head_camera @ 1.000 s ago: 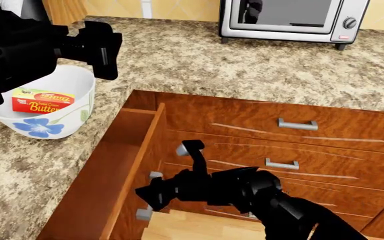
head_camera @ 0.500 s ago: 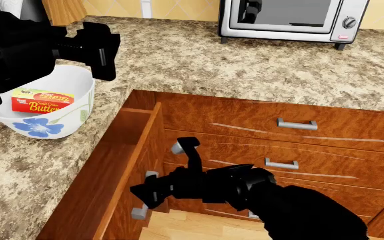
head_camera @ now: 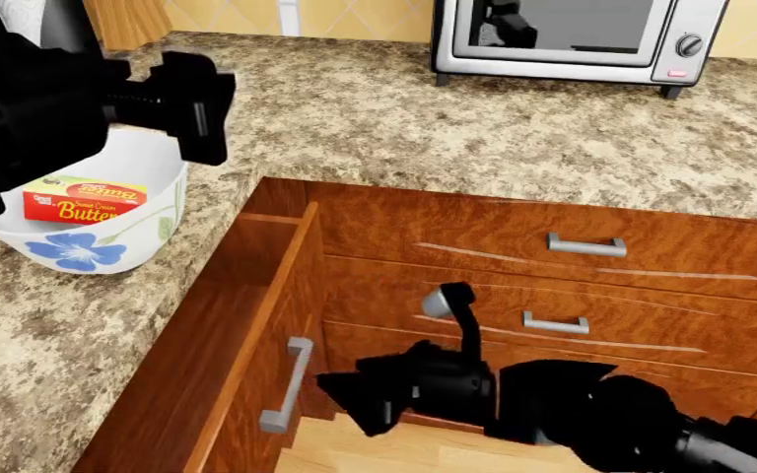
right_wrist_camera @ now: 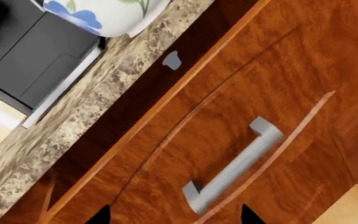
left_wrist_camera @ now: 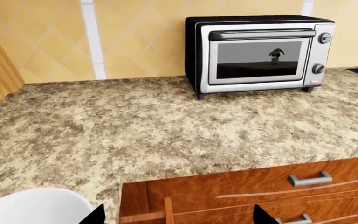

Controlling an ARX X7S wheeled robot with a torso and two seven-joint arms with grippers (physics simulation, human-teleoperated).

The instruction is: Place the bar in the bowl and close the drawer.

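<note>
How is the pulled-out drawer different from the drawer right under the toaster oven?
The open drawer sticks far out from the counter, showing its deep wooden box; the top shut drawer sits flush in the cabinet.
From the head view, the open drawer's handle runs up and down, while the shut drawer's handle runs sideways.
The right gripper is beside the open drawer's front; nothing is near the shut one.
Both are reddish-brown wood with short metal handles.

Glossy wood drawer (head_camera: 240, 345), brushed-metal handle (right_wrist_camera: 232, 166)
</note>
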